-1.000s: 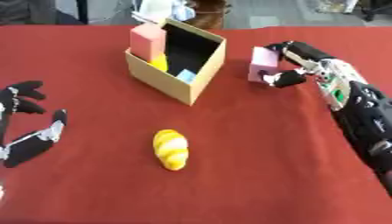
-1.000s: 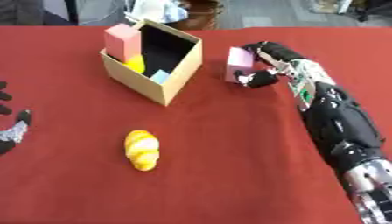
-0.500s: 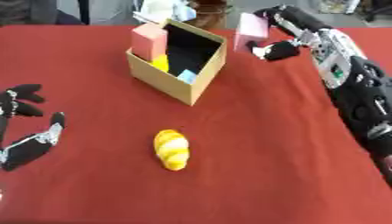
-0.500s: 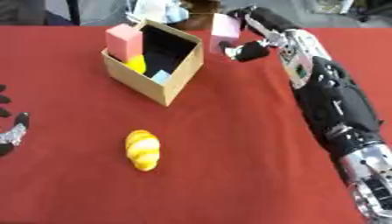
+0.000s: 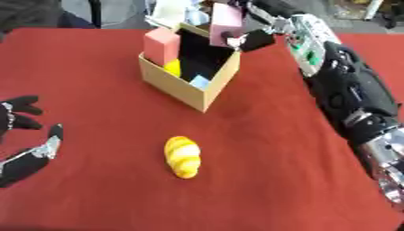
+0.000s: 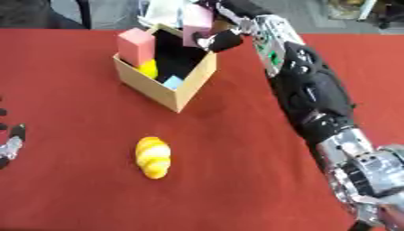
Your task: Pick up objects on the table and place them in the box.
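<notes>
So the right hand (image 5: 254, 38) is up over the far corner of the cardboard box (image 5: 183, 88), fingers and thumb wrapped around a pale pink block (image 5: 227, 23), which hangs right above the box's open top. The box sits on the red tabletop (image 5: 268, 149) and has stuff in it: a salmon-pink block (image 5: 161, 46) sticking up over the left wall, something yellow (image 5: 172, 67) and something light blue (image 5: 199, 82) down inside. A yellow croissant-looking thing (image 5: 184, 156) lies out on the tabletop, well apart from the box on the near side. The left hand (image 5: 24, 140) hovers near the left edge, fingers relaxed and spread, holding nothing.
</notes>
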Robot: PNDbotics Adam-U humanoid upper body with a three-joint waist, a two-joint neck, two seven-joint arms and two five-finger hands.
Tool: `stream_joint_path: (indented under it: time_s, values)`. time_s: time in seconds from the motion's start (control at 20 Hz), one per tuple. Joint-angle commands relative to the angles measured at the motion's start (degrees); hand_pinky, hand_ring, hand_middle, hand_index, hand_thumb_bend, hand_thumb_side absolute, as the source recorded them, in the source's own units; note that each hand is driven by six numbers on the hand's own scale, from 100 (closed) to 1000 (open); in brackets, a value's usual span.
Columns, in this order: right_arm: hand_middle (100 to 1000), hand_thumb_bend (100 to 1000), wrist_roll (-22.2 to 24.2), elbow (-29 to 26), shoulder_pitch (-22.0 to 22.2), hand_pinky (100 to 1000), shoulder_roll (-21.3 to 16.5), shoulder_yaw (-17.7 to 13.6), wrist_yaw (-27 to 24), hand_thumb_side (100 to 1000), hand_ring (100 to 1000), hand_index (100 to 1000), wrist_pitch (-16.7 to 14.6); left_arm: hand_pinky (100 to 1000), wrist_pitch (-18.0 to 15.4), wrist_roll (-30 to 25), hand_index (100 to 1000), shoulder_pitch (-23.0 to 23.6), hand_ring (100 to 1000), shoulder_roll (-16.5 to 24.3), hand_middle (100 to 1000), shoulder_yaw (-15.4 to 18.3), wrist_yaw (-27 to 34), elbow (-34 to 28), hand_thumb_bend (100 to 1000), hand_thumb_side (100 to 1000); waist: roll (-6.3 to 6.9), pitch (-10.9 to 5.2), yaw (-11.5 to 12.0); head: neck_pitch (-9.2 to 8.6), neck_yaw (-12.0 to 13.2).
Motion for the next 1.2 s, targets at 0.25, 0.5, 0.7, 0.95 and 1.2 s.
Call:
stream_joint_path:
  time_s: [0.25,0.5,0.7,0.95,1.2]
  values:
    - [718,152,-1.3,1.4,-1.2,806,0.7,-0.6,3.4,608,760,929,-0.1,668,-0.1,-0.3,812,-0.7,549,0.5,604,0.1,0.4,-1.0,288,139,-0.46,-1.72,0.0,-0.77,-0.3]
    - [831,234,-1.7,-0.5,-1.4,825,0.5,0.6,4.5,621,795,947,-2.3,669,-0.2,-0.3,813,-0.7,550,0.4,606,0.1,0.3,-0.9,281,140,-0.53,-1.84,-0.5,-0.83,0.0]
    - [937,310,-0.7,-1.3,-1.5,870,0.3,1.7,6.3,637,864,974,-4.3,671,-0.2,-0.3,814,-0.5,551,0.5,606,0.2,0.2,-0.9,278,140,-0.66,-1.97,-0.9,-0.81,0.2]
    - [970,335,0.9,-1.7,-1.5,890,0.3,2.5,8.5,652,893,989,-6.0,671,-0.3,-0.3,814,-0.4,551,0.6,606,0.3,0.1,-0.8,277,140,-0.74,-2.04,-1.3,-0.77,0.4]
    - [942,315,1.2,-6.8,-0.5,881,-1.5,4.9,4.3,622,876,986,-10.2,672,-0.1,0.1,814,0.1,551,0.7,606,0.7,0.0,-0.7,275,140,-0.92,-2.13,-2.1,-0.65,1.0]
